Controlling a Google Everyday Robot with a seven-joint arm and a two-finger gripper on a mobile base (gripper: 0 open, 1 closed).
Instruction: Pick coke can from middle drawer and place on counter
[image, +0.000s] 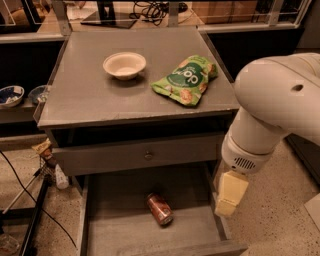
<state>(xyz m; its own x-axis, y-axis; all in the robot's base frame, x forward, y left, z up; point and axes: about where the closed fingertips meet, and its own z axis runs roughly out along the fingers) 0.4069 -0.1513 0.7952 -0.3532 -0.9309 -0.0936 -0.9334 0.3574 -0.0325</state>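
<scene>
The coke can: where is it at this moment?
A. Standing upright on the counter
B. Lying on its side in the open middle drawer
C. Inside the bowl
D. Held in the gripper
B: the coke can lies on its side on the middle drawer floor; the gripper hangs apart, by the drawer's right wall.

The coke can (159, 209) lies in the middle drawer (117, 227), end effector (225, 206) at its right wall.
</scene>
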